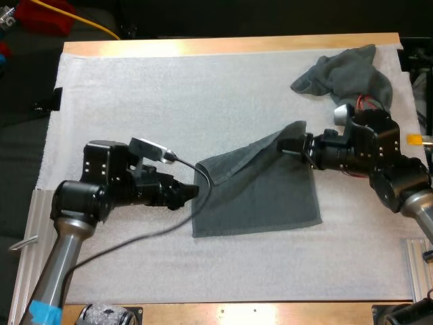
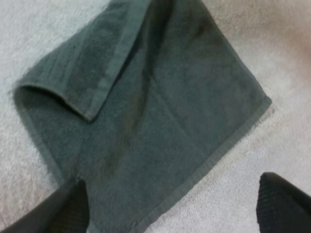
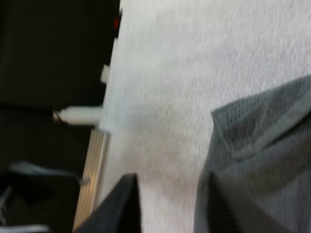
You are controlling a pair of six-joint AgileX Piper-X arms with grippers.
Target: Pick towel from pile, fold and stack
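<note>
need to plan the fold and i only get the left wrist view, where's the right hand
observer: in the high view the right hand is at the far right corner of the flat towel.
operator: is it gripping
observer: no, the right wrist view shows its fingers apart, with bare mat between them.
operator: any towels in the pile
observer: one crumpled towel lies at the mat's far right corner.
</note>
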